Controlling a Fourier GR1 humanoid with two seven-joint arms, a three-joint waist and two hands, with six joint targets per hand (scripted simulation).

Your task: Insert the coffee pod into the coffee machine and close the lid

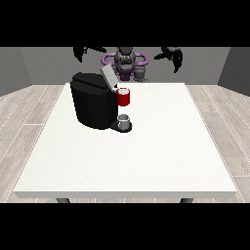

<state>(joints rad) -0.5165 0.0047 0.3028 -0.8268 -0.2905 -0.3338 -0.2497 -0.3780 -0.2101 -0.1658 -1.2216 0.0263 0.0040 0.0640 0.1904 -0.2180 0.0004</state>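
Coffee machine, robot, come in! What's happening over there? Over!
Both hands raised, off the table: one at view's left, one at view's right. Coffee machine lid up. Red thing at the machine. Grey thing below it.

We are looking from one camera standing across the white table (146,161), raised and tilting down, facing the robot (126,61) small at the far edge. We are seeing the whole tabletop and the coffee machine (93,105) from some way back.
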